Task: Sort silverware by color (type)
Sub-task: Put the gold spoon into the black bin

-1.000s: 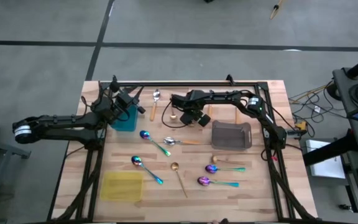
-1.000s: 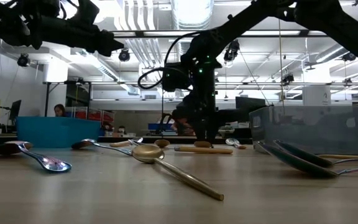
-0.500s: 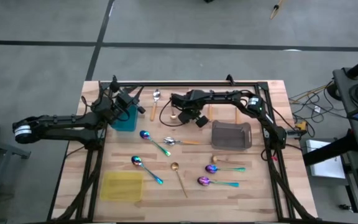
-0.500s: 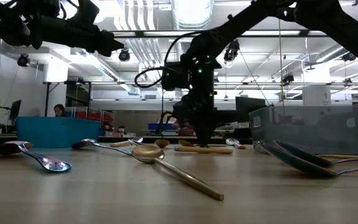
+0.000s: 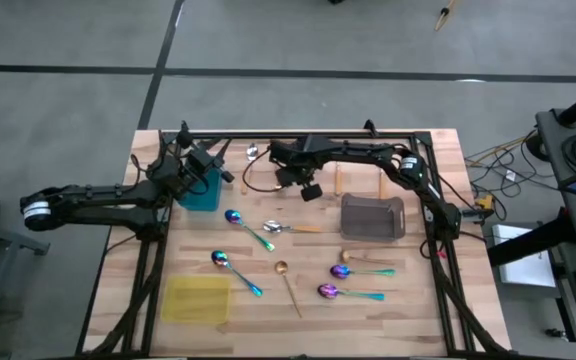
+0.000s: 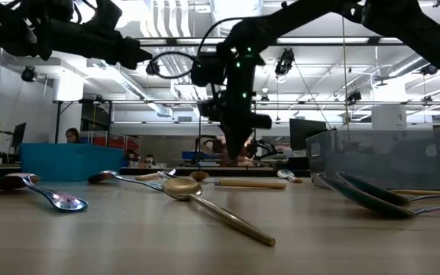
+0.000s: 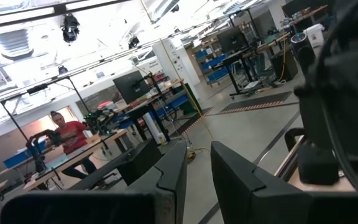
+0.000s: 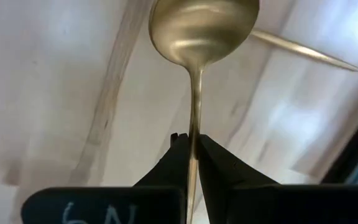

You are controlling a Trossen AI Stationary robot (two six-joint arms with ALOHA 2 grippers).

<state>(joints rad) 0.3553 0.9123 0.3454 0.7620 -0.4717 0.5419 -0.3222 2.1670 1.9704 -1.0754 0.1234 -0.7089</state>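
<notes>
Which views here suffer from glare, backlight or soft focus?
Low view: bright ceiling lights silhouette both arms; the near gold spoon is fairly sharp. Left wrist view: overexposed ceiling, soft room. Right wrist view: held gold spoon sharp with a sheen on its bowl, table blurred. High view: even light.

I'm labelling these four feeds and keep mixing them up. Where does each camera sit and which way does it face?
High: overhead, straight down on the table, both arms.
Low: table-top height, looking level into the room; arms overhead.
Left wrist: on the left arm, facing the room past the left gripper.
Right wrist: looks down past the right gripper, shut on a gold spoon.
High and low share the lying gold spoon.
</notes>
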